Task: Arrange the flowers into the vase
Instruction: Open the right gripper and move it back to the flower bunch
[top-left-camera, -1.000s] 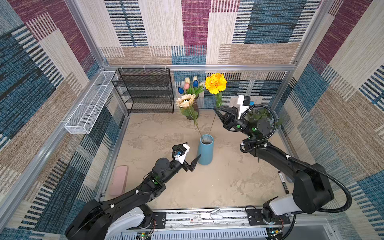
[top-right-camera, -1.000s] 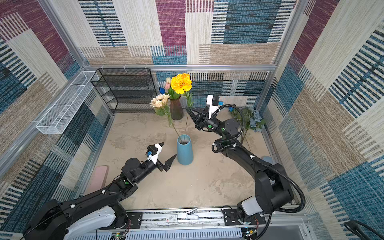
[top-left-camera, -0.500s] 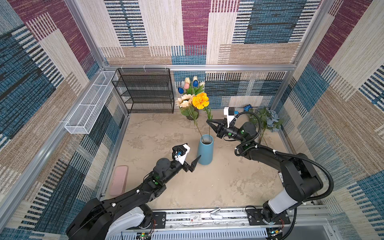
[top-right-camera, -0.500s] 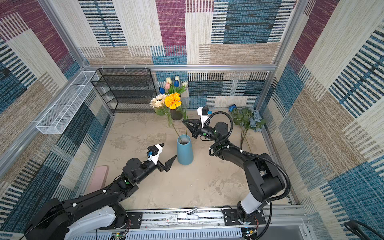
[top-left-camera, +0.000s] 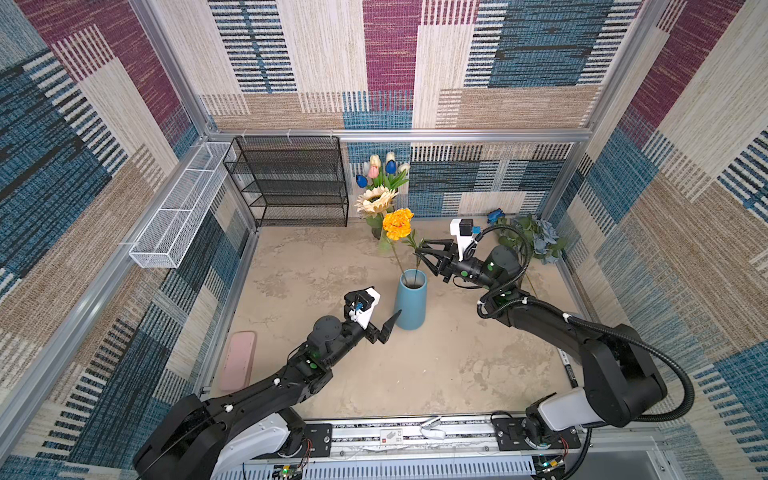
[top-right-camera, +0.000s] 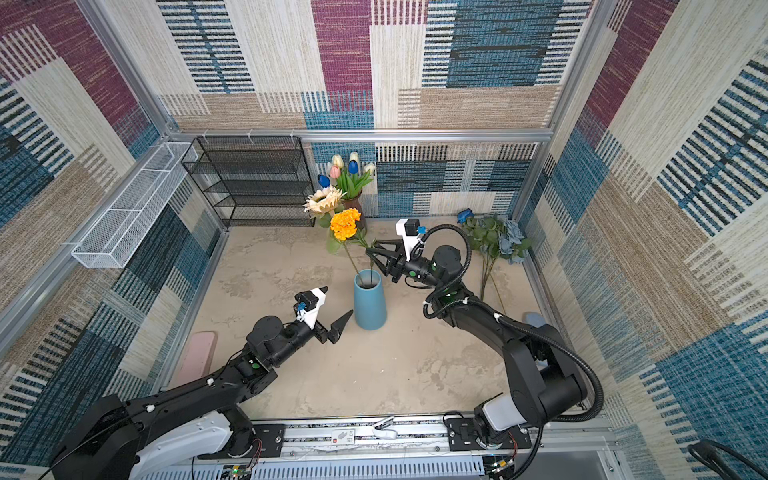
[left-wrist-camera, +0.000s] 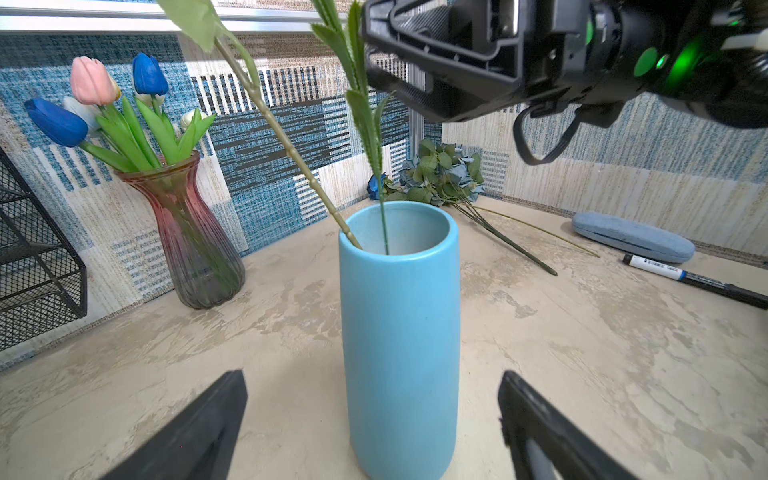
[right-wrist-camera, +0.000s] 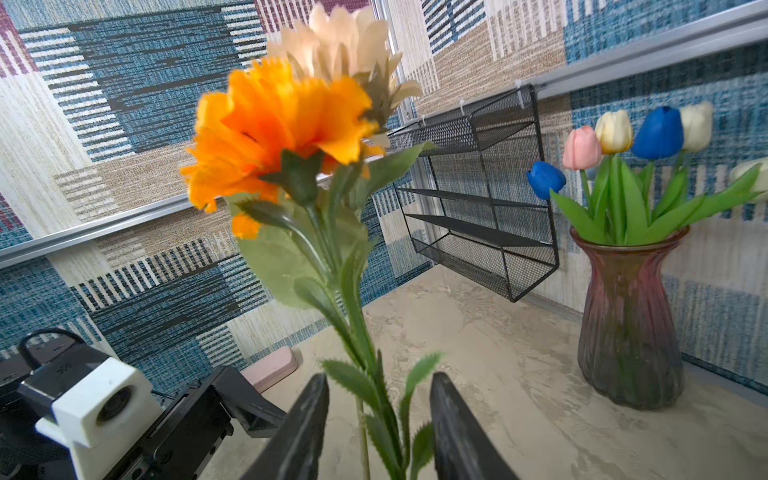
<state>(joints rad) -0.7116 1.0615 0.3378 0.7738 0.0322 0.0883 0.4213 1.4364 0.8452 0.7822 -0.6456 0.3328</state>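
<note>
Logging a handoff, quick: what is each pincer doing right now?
Left pincer: open, empty, facing the blue vase.
Right pincer: open around the stem of the orange flower, not clamped.

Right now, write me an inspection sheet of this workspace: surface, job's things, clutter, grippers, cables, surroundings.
Surface: beige tabletop, mottled.
Job's things: orange flower and cream sunflower stand in the blue vase; tulips in the red glass vase; dusty-blue roses and a bright blue rose lie at the far right.
Clutter: pink case, blue case, marker, black mesh shelf, white wire basket.
Grippers: left gripper open, facing the blue vase; right gripper open around the orange flower's stem.
Cables: black hose loops along the right arm.
Surroundings: patterned fabric walls, aluminium frame.
</note>
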